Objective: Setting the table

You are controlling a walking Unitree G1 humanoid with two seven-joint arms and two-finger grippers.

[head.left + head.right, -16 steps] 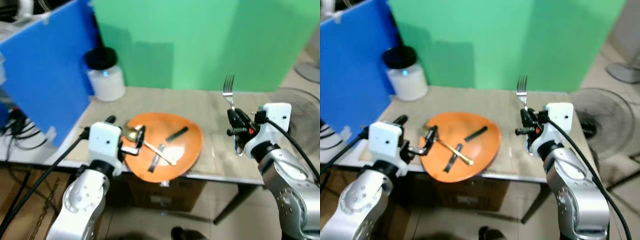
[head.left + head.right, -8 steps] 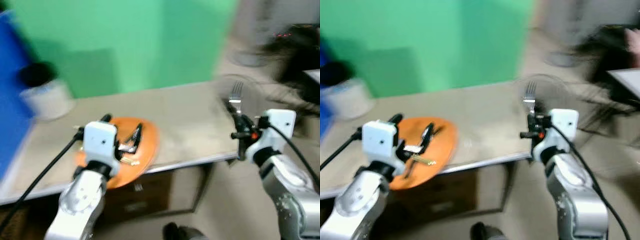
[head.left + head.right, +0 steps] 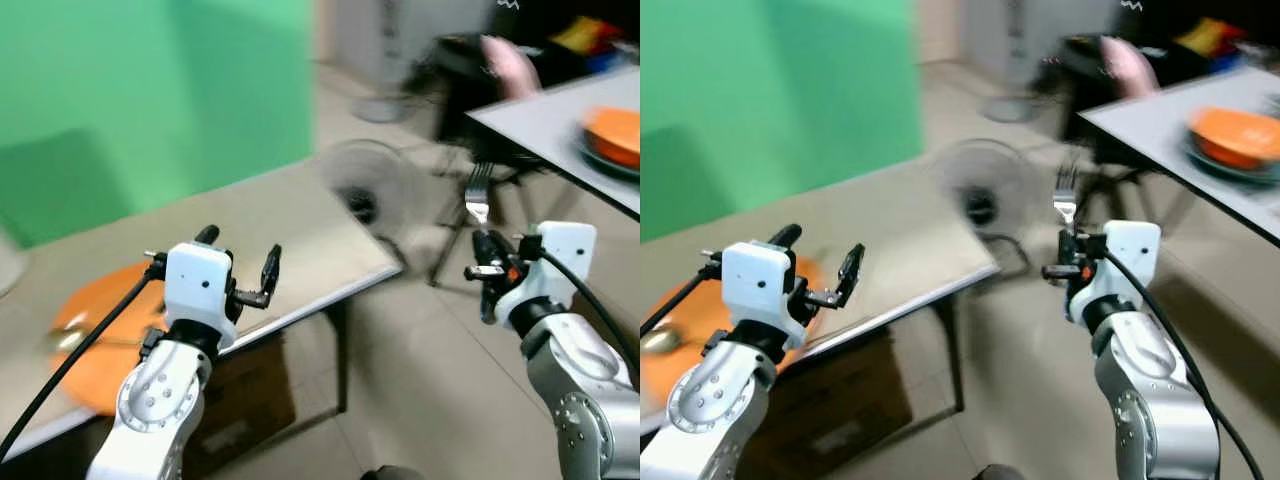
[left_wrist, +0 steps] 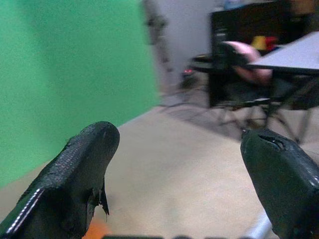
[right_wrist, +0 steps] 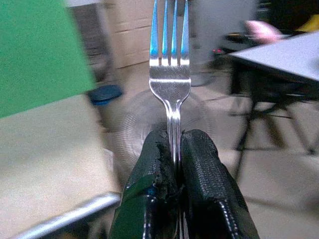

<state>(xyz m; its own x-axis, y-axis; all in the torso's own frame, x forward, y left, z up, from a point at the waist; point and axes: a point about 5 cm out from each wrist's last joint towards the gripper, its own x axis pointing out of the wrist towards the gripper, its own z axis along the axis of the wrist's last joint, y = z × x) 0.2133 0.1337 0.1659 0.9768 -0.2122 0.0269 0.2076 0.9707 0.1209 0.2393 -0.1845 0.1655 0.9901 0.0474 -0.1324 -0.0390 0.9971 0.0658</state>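
A plate point(image 3: 85, 345) lies on the left table point(image 3: 280, 240); a fan point(image 3: 365, 190) stands behind it.

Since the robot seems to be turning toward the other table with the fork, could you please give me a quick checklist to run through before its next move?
1. Fork clamped in the right gripper: ok, fingers shut on the handle.
2. Fork level, tines forward: ok.
3. Left gripper free: ok, open and holding nothing.
4. Destination grey table in view: ok, ahead to the right, with an orange dish on it.
5. Free spot for the fork beside that dish: cannot tell, too blurred.
6. Path clear: ok, open floor lies between, the floor fan is off to the left.
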